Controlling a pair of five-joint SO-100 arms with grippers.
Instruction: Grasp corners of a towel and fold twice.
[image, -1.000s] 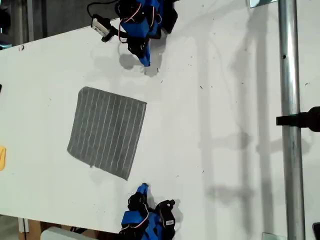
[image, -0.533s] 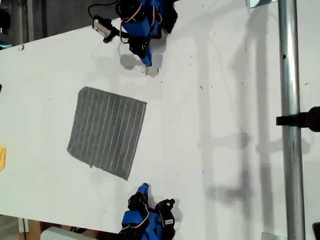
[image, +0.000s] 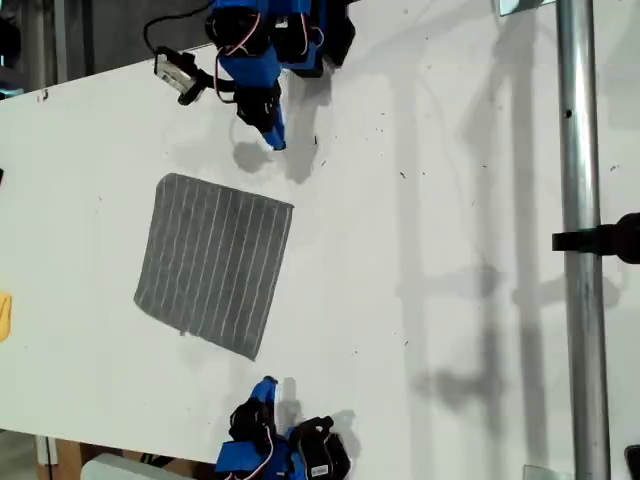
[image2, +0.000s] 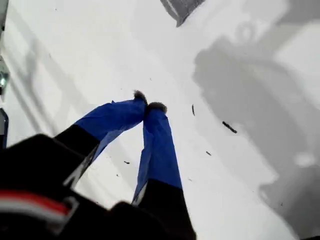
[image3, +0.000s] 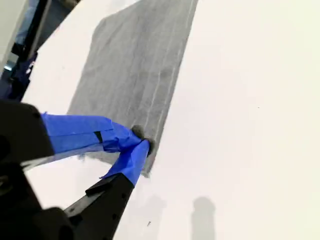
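The grey striped towel (image: 215, 265) lies flat on the white table, left of centre in the exterior view. My first gripper (image: 274, 138) hangs shut beyond the towel's upper right corner (image: 290, 207) in the exterior view, with bare table between them. In the first wrist view its fingertips (image2: 150, 106) touch and a towel corner (image2: 181, 9) shows far ahead. My second gripper (image: 267, 384) is shut just past the towel's lowest corner (image: 250, 355) in the exterior view. The second wrist view has its closed tips (image3: 142, 142) in front of the towel (image3: 145, 65) near that corner.
A metal pole (image: 578, 240) with a black clamp (image: 605, 240) crosses the exterior view's right side. A yellow object (image: 4, 315) sits at that view's left edge. Small dark specks (image2: 229, 127) dot the table near my first gripper.
Both arms have swung toward the exterior view's left. My first gripper has come nearer the towel's upper edge, and my second gripper has shifted closer to the lowest corner. The towel has not moved.
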